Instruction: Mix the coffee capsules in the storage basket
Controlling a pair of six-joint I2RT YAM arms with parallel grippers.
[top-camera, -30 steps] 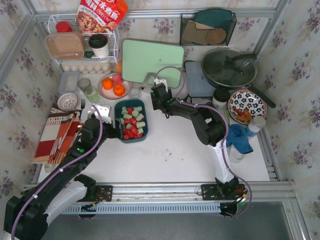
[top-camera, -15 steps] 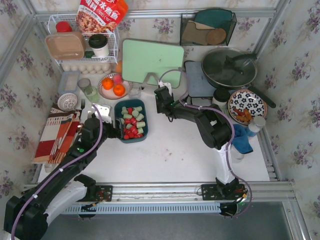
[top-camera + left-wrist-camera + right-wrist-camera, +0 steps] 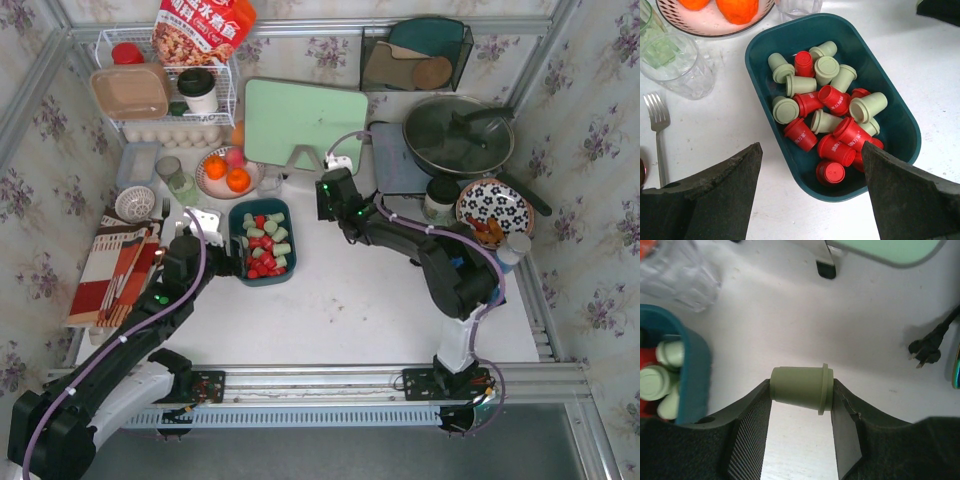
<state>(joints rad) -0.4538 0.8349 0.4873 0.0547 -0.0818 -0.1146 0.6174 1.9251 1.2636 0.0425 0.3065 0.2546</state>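
Note:
The dark teal storage basket (image 3: 237,245) sits left of the table's centre and holds several red and mint green coffee capsules (image 3: 265,245). In the left wrist view the basket (image 3: 760,65) holds the capsules (image 3: 832,97) mixed, with red ones mostly at the near end. My left gripper (image 3: 220,262) is open and empty at the basket's near left edge (image 3: 811,145). My right gripper (image 3: 326,200) is shut on one mint green capsule (image 3: 800,387), held sideways above the bare table, to the right of the basket (image 3: 697,375).
A plate of oranges (image 3: 228,172) and drinking glasses (image 3: 176,176) stand behind the basket. A fork (image 3: 657,125) lies to its left. A green cutting board (image 3: 305,125), a lidded pan (image 3: 458,135), a patterned bowl (image 3: 495,210) and a power plug (image 3: 922,347) are nearby.
My right gripper has moved right and a little back, away from the basket, carrying the green capsule. The left arm has not moved.

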